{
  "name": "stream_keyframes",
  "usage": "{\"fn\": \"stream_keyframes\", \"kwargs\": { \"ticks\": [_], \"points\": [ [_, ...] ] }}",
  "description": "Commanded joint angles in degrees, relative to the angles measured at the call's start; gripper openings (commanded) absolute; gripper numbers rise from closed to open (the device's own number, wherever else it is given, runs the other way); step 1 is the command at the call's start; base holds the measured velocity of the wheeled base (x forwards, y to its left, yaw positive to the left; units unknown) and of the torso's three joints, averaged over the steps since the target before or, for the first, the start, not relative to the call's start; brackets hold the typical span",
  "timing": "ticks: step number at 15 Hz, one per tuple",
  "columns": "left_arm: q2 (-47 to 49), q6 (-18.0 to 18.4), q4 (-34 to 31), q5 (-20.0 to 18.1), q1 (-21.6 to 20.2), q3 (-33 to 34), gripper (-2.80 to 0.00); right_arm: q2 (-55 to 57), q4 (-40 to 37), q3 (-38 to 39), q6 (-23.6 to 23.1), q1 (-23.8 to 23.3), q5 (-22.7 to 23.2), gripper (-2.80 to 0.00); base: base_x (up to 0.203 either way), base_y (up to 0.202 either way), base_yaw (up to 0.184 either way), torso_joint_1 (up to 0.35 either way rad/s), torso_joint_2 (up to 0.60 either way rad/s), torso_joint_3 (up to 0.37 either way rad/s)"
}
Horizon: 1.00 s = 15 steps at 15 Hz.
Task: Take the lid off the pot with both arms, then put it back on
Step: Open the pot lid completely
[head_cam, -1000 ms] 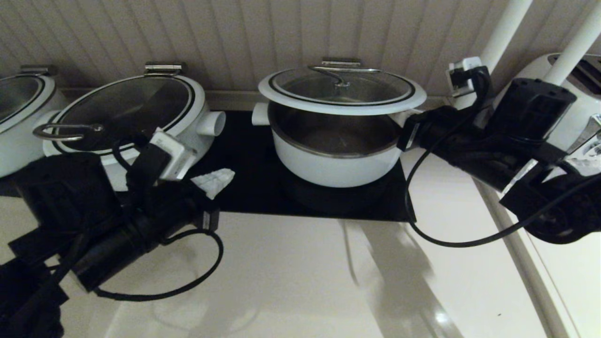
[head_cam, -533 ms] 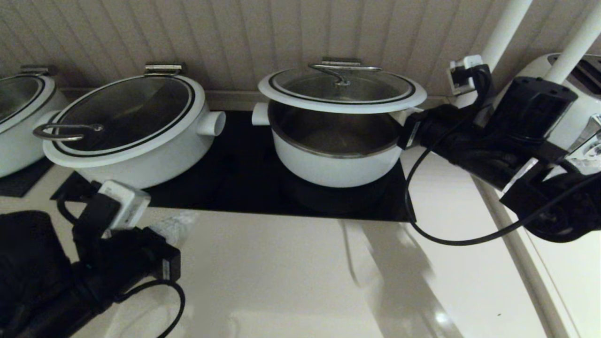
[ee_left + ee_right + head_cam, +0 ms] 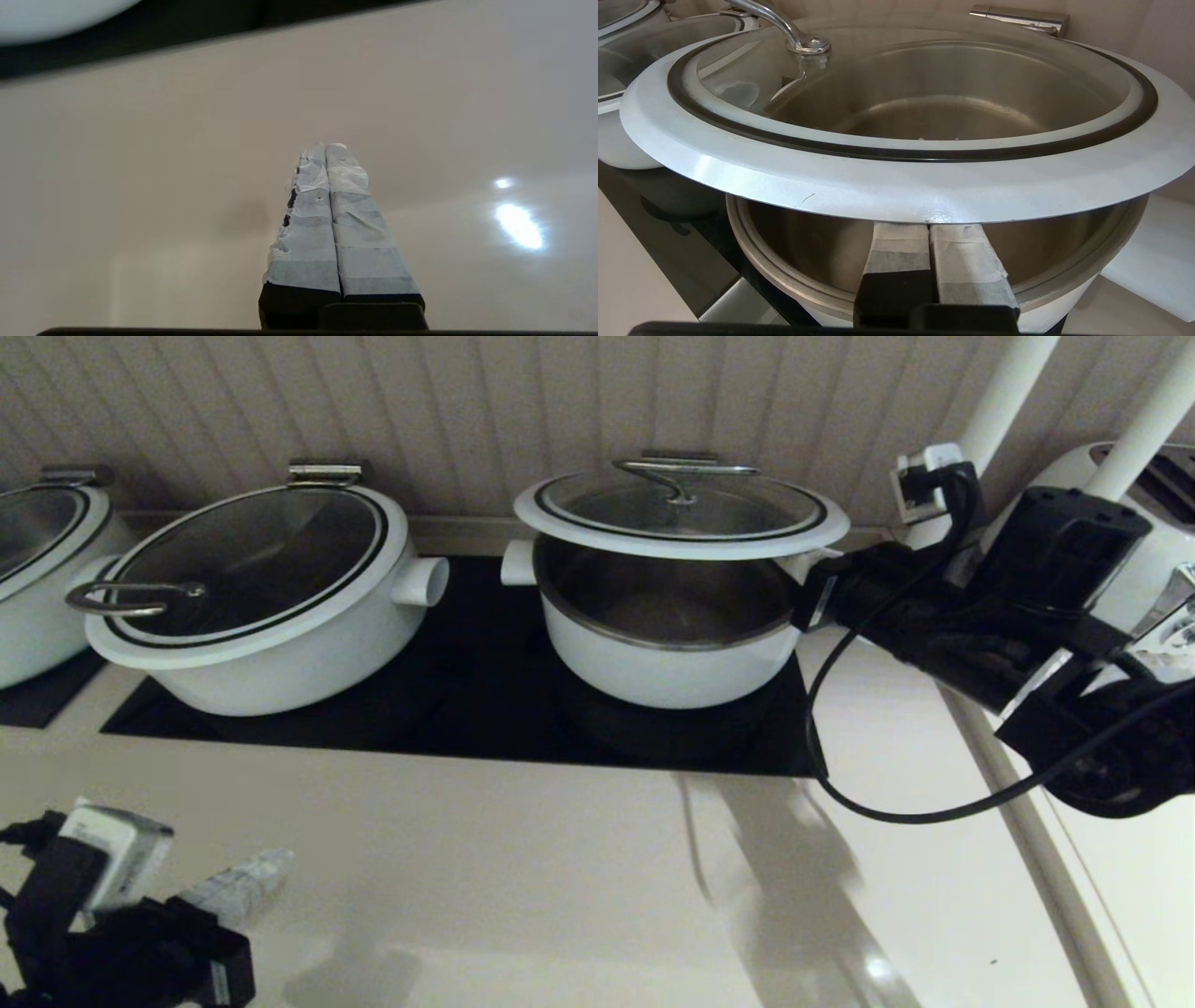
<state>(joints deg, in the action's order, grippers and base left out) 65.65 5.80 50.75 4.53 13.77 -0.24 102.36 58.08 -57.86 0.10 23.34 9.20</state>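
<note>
The round glass lid with white rim, thin black ring and curved steel bar handle sits raised above the round white pot with steel inner bowl, its right edge propped on the right gripper. That gripper's two tape-wrapped fingers lie pressed together, their tips hidden under the rim. The pot stands on a flat black glossy hob, one stubby handle showing; the other is partly hidden. The left gripper hangs low over the smooth cream counter, paired fingers closed, empty. A wider white pot with loop-handled glass lid stands left; a third is cut off.
</note>
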Motion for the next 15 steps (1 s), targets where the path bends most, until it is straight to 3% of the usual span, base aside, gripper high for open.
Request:
{"fn": "stream_keyframes", "kwargs": {
  "ticks": [1, 9, 12, 15],
  "points": [
    [-4.12, -0.83, -3.25, 3.53, -2.18, 0.24, -2.8, -0.24, 0.37, 0.02, -0.01, 0.03, 0.11, -2.8, 0.0, 0.0, 0.0, 0.0, 0.0, 0.0],
    [-9.43, -2.27, -11.13, 7.72, -2.41, 0.24, -2.8, -1.38, 0.46, 0.11, -0.8, 0.03, 0.11, -2.8, 0.0, 0.0, 0.0, 0.0, 0.0, 0.0],
    [-20.9, -1.89, -23.22, 7.15, -2.29, 0.24, -2.8, -1.47, 0.46, 0.11, -0.8, 0.03, 0.11, -2.8, 0.0, 0.0, 0.0, 0.0, 0.0, 0.0],
    [-40.1, -1.56, -39.26, 2.37, -2.24, -0.41, -2.8, -1.64, 0.46, 0.2, -0.8, 0.03, 0.11, -2.8, 0.0, 0.0, 0.0, 0.0, 0.0, 0.0]
  ]
}}
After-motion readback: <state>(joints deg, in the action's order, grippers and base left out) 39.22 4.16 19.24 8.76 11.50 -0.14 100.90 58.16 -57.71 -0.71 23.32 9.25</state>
